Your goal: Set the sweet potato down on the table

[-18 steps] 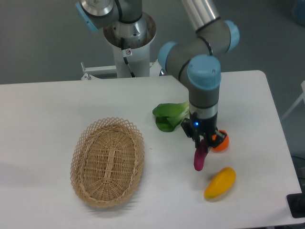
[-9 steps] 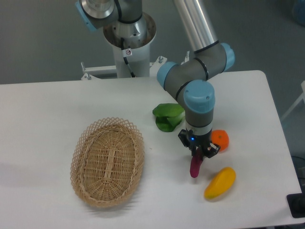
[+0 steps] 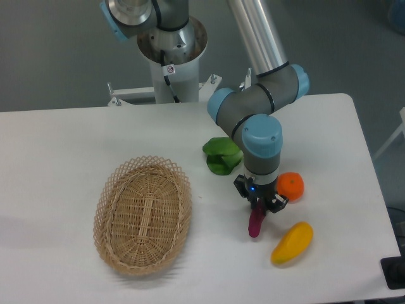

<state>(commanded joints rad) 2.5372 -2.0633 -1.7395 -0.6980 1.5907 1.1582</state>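
The sweet potato (image 3: 255,223) is a slim magenta-purple piece held nearly flat in my gripper (image 3: 258,208), which is shut on one end of it. Its free tip is at or just above the white table (image 3: 63,145); I cannot tell if it touches. The gripper points straight down, between the wicker basket and the yellow fruit.
An oval wicker basket (image 3: 143,213) lies on the left half of the table. A green leafy vegetable (image 3: 221,156) lies just behind the gripper. A round orange (image 3: 292,186) sits to its right, and a yellow mango-shaped fruit (image 3: 292,242) lies at the front right.
The gripper has moved left and down with the sweet potato, away from the orange, bringing the sweet potato's tip closer to the tabletop.
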